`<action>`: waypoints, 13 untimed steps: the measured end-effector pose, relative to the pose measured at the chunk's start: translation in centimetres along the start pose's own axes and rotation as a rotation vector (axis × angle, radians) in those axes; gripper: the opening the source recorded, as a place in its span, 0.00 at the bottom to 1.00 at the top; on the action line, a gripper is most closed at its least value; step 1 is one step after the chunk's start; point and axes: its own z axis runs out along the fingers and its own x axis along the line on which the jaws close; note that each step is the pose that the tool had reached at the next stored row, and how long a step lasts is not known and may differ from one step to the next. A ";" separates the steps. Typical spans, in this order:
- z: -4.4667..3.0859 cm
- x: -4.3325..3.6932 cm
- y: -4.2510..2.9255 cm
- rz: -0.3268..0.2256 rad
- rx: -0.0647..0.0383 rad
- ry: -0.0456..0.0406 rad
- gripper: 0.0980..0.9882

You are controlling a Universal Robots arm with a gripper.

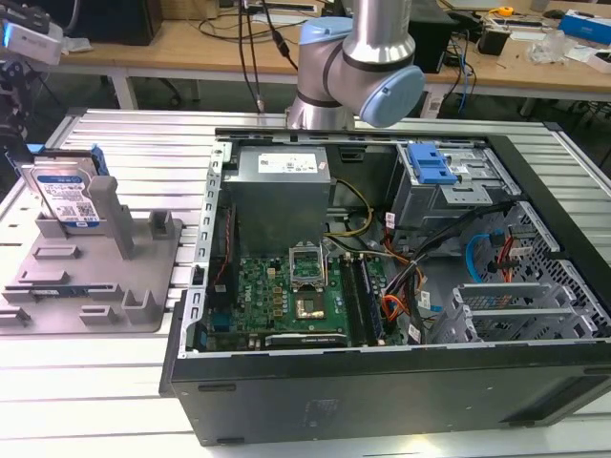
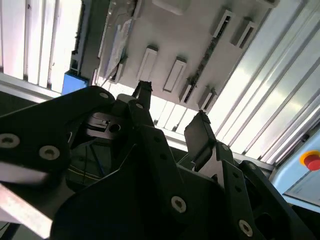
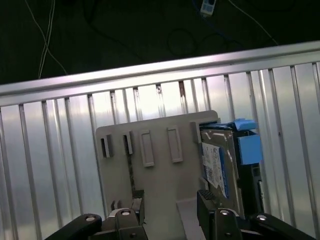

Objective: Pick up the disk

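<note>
Gripper [image 3: 170,202] spread and empty, over the grey holder [image 3: 160,186]. Best grasp: straddle the upright disk [image 3: 217,165] across its flat faces.

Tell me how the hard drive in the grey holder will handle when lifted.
The hard drive looks like a rigid metal slab, so probably stiff and dense for its size. It stands on edge in the grey holder, so a sideways nudge might tip it. Its smooth label face may be slick; the blue rails likely grip better.
</note>
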 end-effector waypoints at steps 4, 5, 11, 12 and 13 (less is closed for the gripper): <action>-0.01 -2.42 0.46 0.000 0.000 0.0016 0.50; 0.00 -3.21 0.57 0.000 0.000 0.0018 0.50; 0.00 -6.35 1.04 -0.001 0.000 0.0025 0.50; 0.01 -6.65 1.07 -0.007 0.001 0.0033 0.50; 0.02 -7.00 1.13 -0.020 0.001 0.0059 0.50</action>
